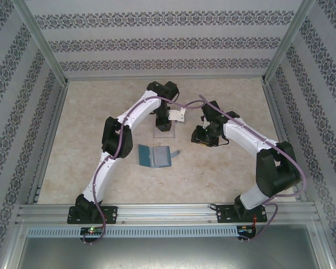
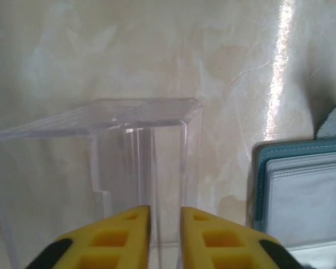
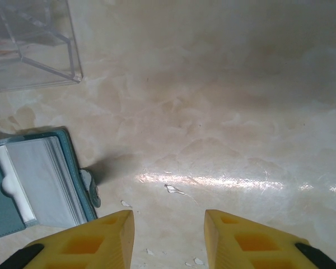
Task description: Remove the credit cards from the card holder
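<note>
One card holder (image 1: 155,157), open flat, crosswise, strap tab (image 1: 176,152) rightward

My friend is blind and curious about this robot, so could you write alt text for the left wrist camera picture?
Two yellow fingers, a narrow gap between them, point at a clear plastic tray on a beige marbled table. At the right edge lies an open teal card holder with grey-blue inner panels.
</note>
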